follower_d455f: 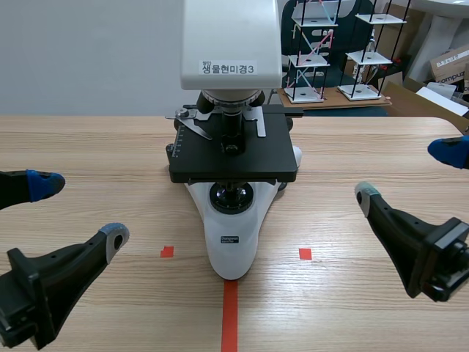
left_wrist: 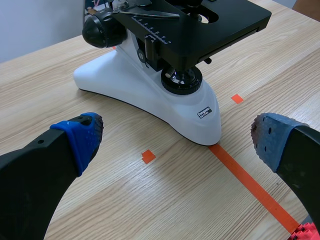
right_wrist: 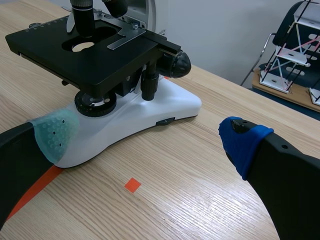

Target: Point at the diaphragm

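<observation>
Both gaping open, left pincer (follower_d455f: 79, 210) at eight o'clock and right pincer (follower_d455f: 405, 172) at four flank a heavy, rigid microscope (follower_d455f: 233, 147); its delicate under-stage diaphragm (left_wrist: 186, 59) likely needs pointing, not gripping.

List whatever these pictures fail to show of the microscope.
- Scene view: the white microscope head is cut off by the top edge; eyepieces unseen.
- All views: the diaphragm under the black square stage is lost in shadow, hidden by the stage.
- Scene and left wrist views: the small black base label is too small to read.
</observation>
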Controlling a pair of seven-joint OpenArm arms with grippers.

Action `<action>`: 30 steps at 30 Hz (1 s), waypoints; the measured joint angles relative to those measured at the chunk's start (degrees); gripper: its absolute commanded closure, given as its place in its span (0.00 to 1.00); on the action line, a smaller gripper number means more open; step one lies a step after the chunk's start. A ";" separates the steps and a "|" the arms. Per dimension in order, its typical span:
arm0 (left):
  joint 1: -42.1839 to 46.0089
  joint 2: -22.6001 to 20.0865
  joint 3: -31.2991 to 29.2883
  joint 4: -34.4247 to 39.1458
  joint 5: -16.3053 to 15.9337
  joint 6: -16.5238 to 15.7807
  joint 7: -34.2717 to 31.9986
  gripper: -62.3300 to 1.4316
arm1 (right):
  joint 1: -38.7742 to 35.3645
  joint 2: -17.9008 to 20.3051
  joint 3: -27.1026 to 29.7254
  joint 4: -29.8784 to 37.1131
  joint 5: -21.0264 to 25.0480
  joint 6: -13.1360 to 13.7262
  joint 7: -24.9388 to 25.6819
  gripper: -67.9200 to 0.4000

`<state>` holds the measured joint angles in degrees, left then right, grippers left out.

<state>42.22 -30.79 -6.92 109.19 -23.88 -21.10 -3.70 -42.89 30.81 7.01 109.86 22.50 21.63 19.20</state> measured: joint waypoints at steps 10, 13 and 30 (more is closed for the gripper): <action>0.00 0.00 0.00 0.00 0.00 0.00 0.00 0.00 | 0.00 0.00 0.00 0.00 0.00 0.00 0.00 0.08; 0.00 0.00 0.00 0.00 0.00 0.00 0.00 0.00 | 0.00 0.00 0.00 0.00 0.00 0.00 0.00 0.08; 0.00 0.00 0.00 -0.09 0.02 0.00 -0.44 0.23 | 0.00 0.00 0.00 0.00 0.00 0.00 0.00 0.08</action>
<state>42.22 -30.79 -6.92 109.10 -23.86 -21.10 -4.14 -42.89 30.81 7.01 109.86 22.50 21.63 19.20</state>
